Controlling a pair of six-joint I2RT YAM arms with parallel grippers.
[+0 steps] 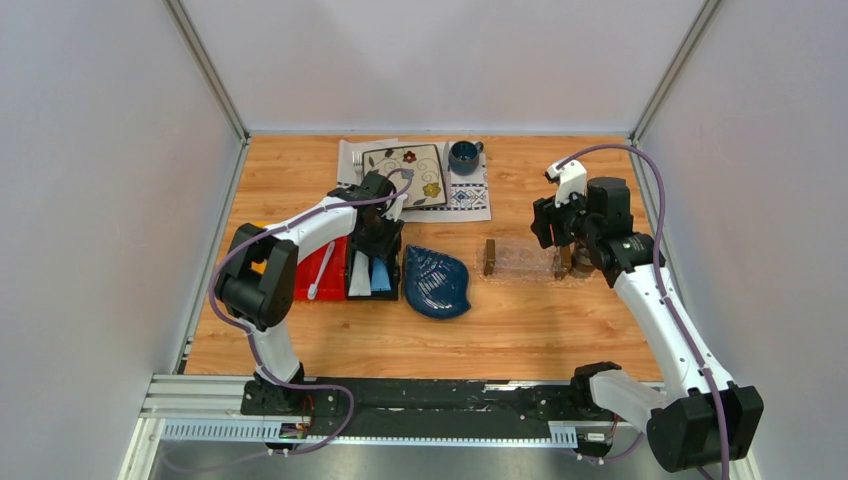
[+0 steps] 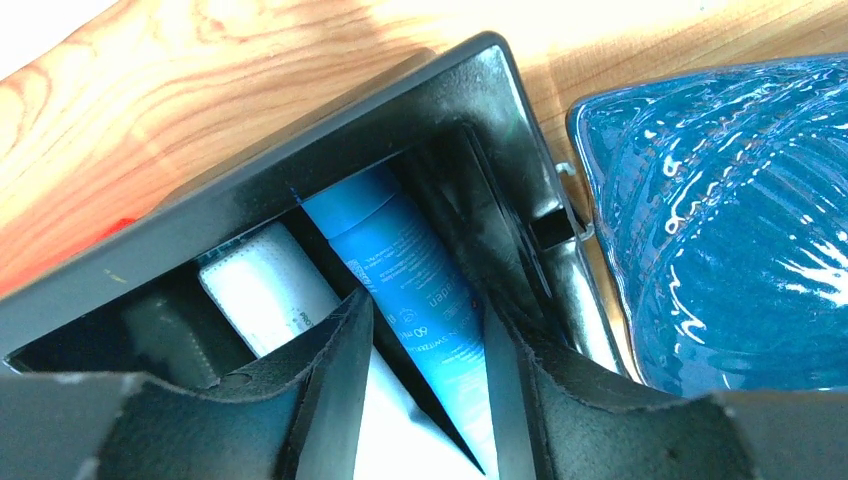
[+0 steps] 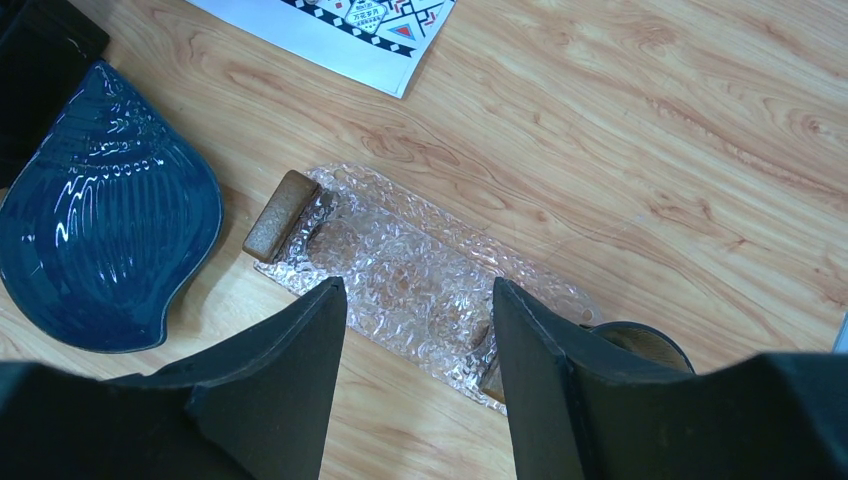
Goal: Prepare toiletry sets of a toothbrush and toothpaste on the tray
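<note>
1. The left hand (image 2: 428,330) sits in a black bin (image 2: 300,150), its fingers straddling the light-blue toothpaste tube (image 2: 400,260); whether they pinch it cannot be told.
2. A white tube (image 2: 270,285) lies just beside it.
3. The right hand (image 3: 418,290) hovers open and empty over the clear, pebbled tray (image 3: 400,250) on the worktop (image 3: 650,120).

Wood-grain desk (image 1: 560,340), surface level. Several items rest directly on it. A patterned cloth (image 1: 470,200) lies at the middle of the far edge (it carries crockery, not listed here). A red bin (image 1: 337,278) and a black bin (image 2: 300,150) stand side by side toward the left edge, touching or nearly so. A dark blue leaf-shaped dish (image 1: 437,282) sits just beside the black bin, near the desk's middle. The clear tray (image 1: 522,258), with a wooden block at each short end, lies toward the right edge, apart from the dish.
</note>
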